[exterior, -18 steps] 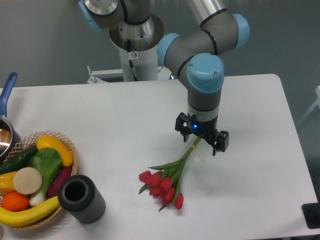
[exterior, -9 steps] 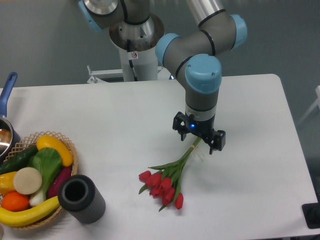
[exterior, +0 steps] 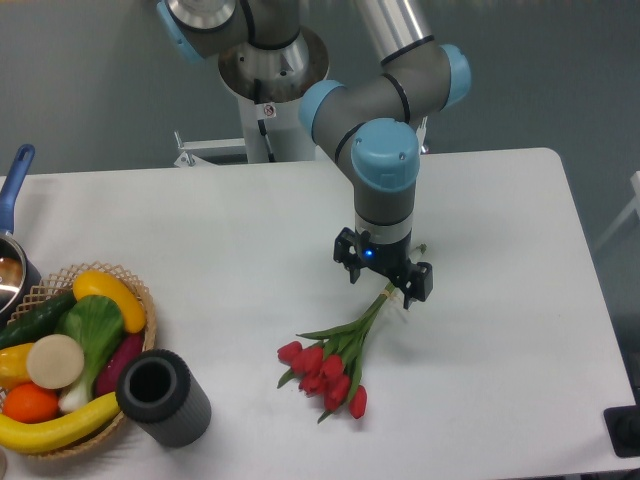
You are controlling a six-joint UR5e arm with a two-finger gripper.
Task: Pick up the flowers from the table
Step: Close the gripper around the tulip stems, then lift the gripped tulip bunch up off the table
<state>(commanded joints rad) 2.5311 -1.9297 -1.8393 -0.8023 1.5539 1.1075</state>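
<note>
The gripper [exterior: 381, 277] hangs pointing down over the table [exterior: 500, 330], its two dark fingers [exterior: 418, 283] spread apart with open space between them. A blue light glows on the wrist housing just above the fingers. The flowers [exterior: 330, 368] lie flat on the white tabletop: the upper end of the green stems passes below and between the fingers, close to the right-hand one as seen from here, and the red buds fan out well below and to the left of the fingertips. From this angle one cannot tell whether either finger touches the stems; nothing is pinched.

Far to the left of the fingers, at the table's near-left corner, stands a wicker basket [exterior: 130, 410] filled with toy vegetables [exterior: 70, 350] in yellow, green, orange and purple. A dark cylinder [exterior: 162, 397] with an open top stands just beside the basket, between it and the buds. At the left edge, a pot with a blue handle [exterior: 15, 175] is partly cut off. The arm's base [exterior: 270, 90] rises behind the table, beyond the fingers.
</note>
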